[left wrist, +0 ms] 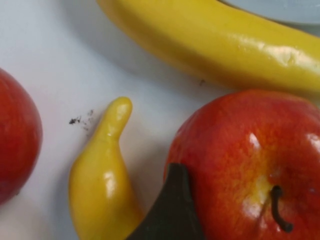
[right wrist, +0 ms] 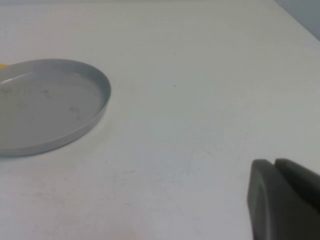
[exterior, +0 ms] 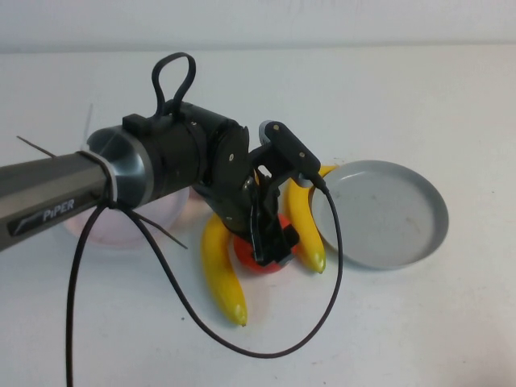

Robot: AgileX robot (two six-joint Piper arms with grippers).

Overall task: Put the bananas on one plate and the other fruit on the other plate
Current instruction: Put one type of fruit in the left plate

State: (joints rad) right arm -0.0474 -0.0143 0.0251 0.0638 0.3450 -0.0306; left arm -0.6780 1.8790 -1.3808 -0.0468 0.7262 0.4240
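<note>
A: Reaching down, the left gripper (exterior: 270,242) sits over a red apple (exterior: 260,260), between the two bananas (exterior: 219,270); whether it pinches, I cannot tell.
B: And outward?
A: Grey-blue plate (exterior: 403,234) right, pink plate (exterior: 97,234) left; the right gripper (right wrist: 285,200) is over bare table, shut and empty.

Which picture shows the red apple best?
The left wrist view: the apple fills its lower right, stem showing, with the left pincer at its side. In the high view the arm hides most of it. The right wrist view shows only the right pincer and the grey-blue plate.
</note>
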